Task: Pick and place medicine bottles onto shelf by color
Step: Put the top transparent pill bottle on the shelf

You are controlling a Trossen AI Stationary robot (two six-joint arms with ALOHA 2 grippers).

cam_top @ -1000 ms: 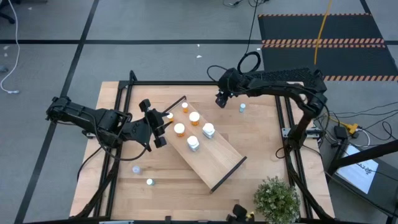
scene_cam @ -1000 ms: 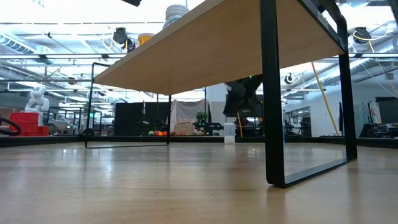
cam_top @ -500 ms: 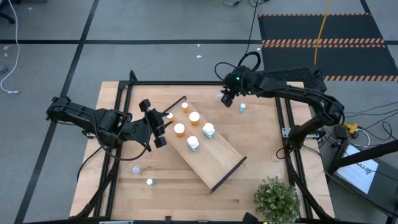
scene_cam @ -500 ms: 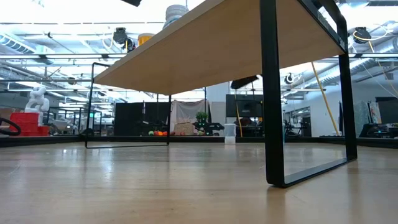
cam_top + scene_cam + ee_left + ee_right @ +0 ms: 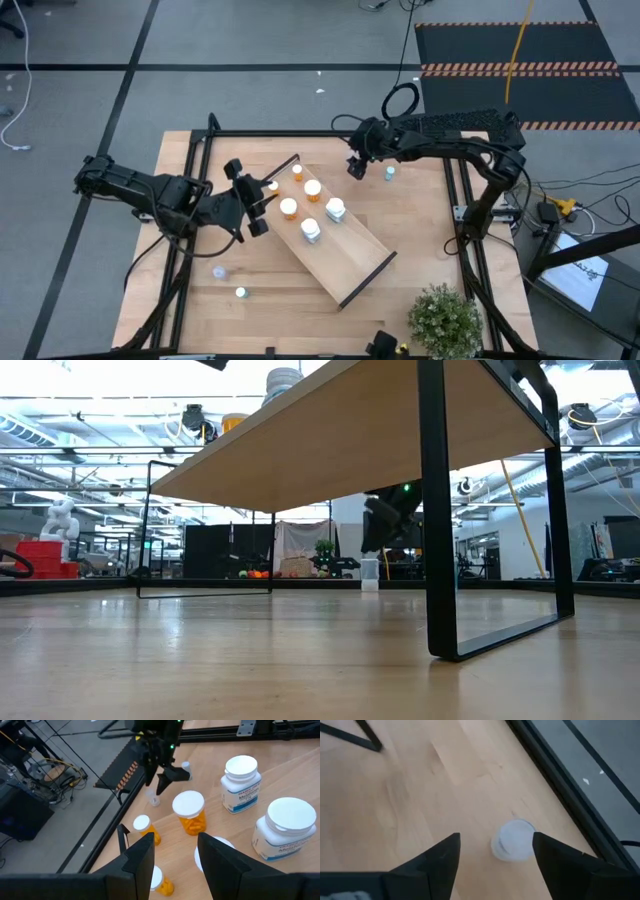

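Observation:
The shelf (image 5: 345, 255) lies slantwise across the table. On its far left half stand several orange bottles (image 5: 313, 190) and two white-capped pale bottles (image 5: 335, 209). My right gripper (image 5: 355, 167) is open, pointing down at the table past the shelf's far end. A small clear bottle (image 5: 512, 840) stands on the table between and just beyond its fingertips, untouched; it also shows in the left wrist view (image 5: 152, 797). My left gripper (image 5: 260, 198) is open at the shelf's left end, holding nothing.
Another small clear bottle (image 5: 388, 173) stands to the right of the right gripper. Two more bottles (image 5: 218, 271) (image 5: 240, 293) stand on the table at the near left. A potted plant (image 5: 445, 320) sits at the near right corner. A black frame rail (image 5: 555, 785) runs along the far edge.
My right gripper has risen away from the table and then come down again to almost the same place past the shelf's far end. The bottles and the shelf have stayed where they were.

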